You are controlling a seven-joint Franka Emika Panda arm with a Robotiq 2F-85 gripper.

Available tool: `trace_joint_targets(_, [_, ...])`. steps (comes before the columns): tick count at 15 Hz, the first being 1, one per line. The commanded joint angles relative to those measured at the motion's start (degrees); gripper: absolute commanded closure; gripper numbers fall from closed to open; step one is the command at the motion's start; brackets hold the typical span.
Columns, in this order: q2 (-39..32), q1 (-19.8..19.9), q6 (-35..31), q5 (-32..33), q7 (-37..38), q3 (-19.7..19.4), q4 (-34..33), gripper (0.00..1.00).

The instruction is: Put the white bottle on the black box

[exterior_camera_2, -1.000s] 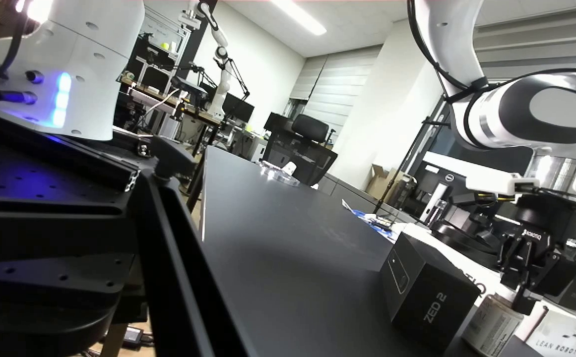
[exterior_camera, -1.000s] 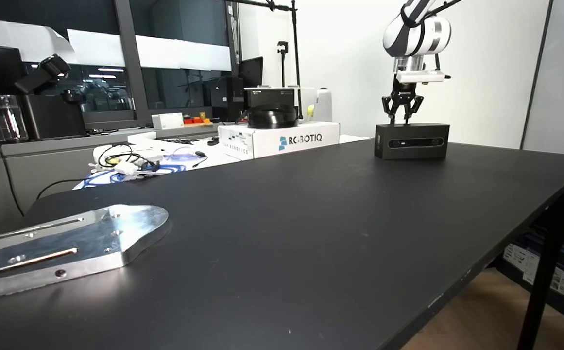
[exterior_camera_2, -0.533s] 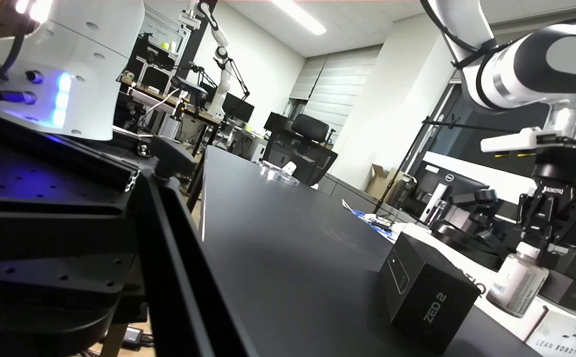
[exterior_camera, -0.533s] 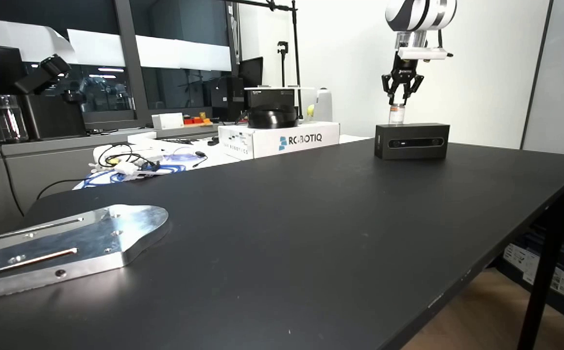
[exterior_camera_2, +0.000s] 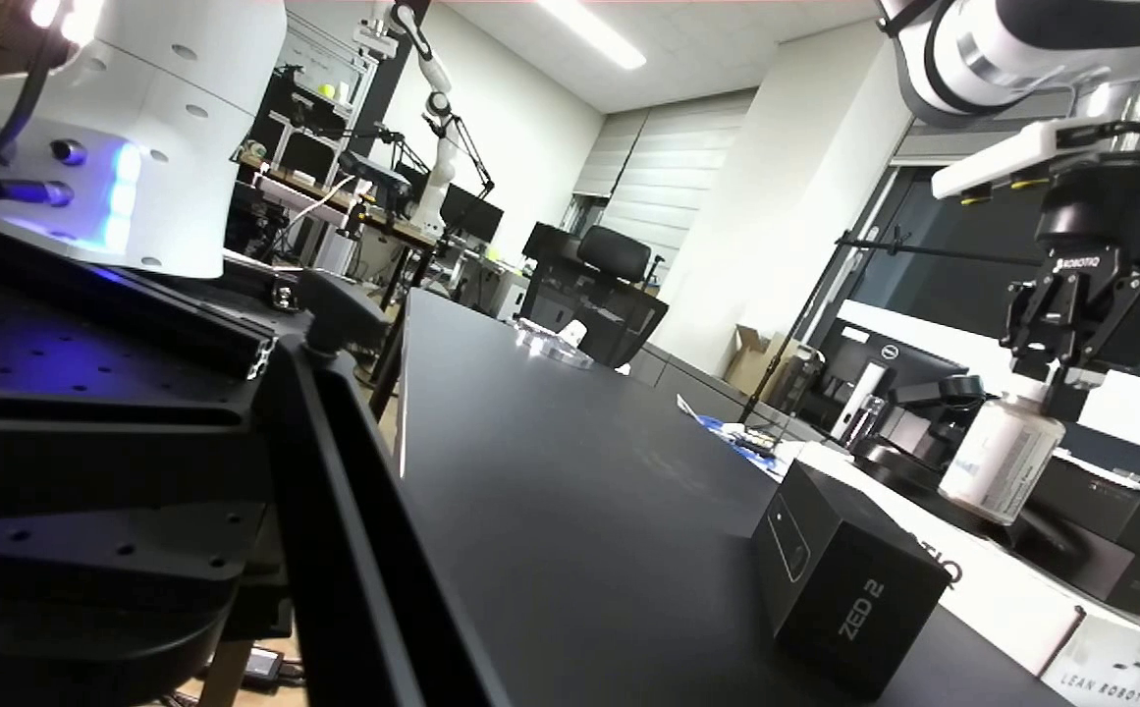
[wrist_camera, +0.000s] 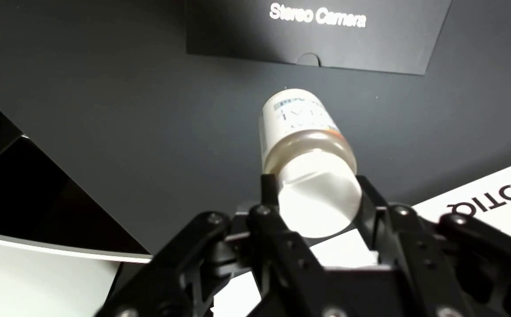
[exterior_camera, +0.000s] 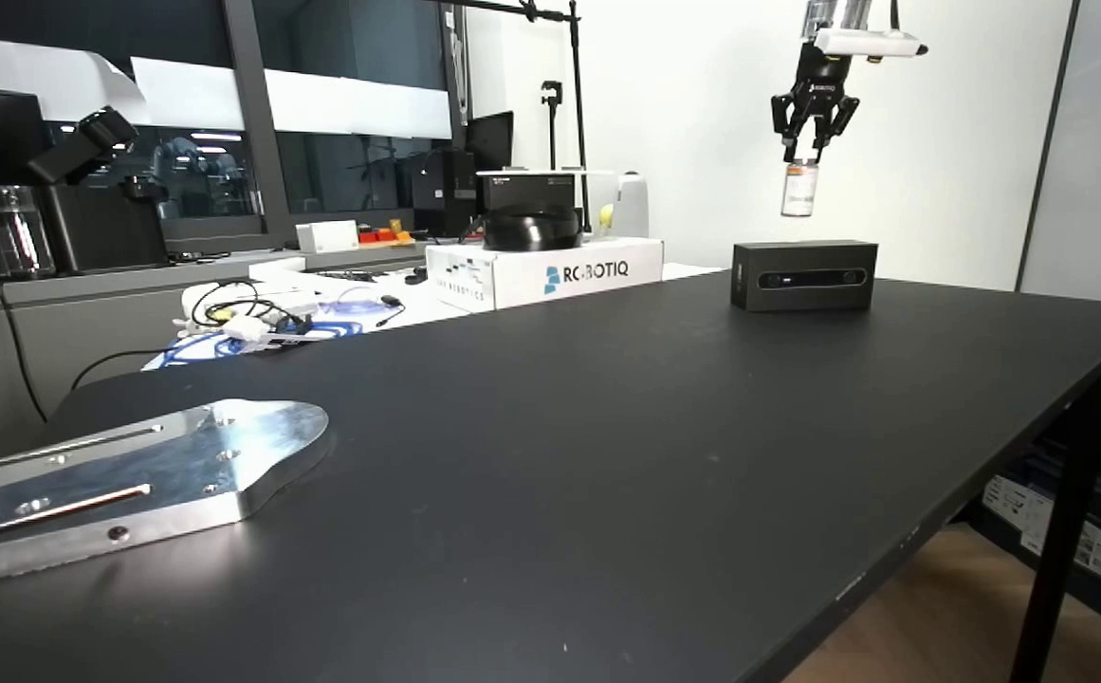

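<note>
The white bottle point(exterior_camera: 798, 193) hangs upright in my gripper point(exterior_camera: 803, 155), held by its cap, clear above the table. In an exterior view it point(exterior_camera_2: 1002, 462) shows a pale label, and its base is higher than the black box's top. The black box point(exterior_camera: 804, 276) stands on the dark table; its "ZED 2" end shows in an exterior view point(exterior_camera_2: 859, 609). In the wrist view the gripper's fingers point(wrist_camera: 317, 189) are on both sides of the cap. There the bottle point(wrist_camera: 297, 116) is beside the box's point(wrist_camera: 317, 37) long edge, with bare table between them.
A white Robotiq carton point(exterior_camera: 578, 270) stands beyond the table edge and carries a round black object point(exterior_camera: 533, 228); the carton's corner shows in the wrist view point(wrist_camera: 493, 202). A shiny metal plate point(exterior_camera: 228, 455) lies at the table's far end from the box. Cables point(exterior_camera: 256, 323) lie behind the table.
The gripper has risen with the bottle from behind the black box. In the last half second it also shifted toward the box's middle, as seen from its front. The box has not moved.
</note>
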State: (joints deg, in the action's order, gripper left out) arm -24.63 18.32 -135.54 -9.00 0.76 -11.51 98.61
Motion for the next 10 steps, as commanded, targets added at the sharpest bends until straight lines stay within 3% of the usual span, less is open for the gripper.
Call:
trace_joint_targets(1, [7.73,-0.43,-1.67,0.48,-2.43,0.01,10.3,0.81])
trace_joint_targets(10, [14.73,-0.27,-7.61,-5.22,-10.25,1.44,24.71,0.81])
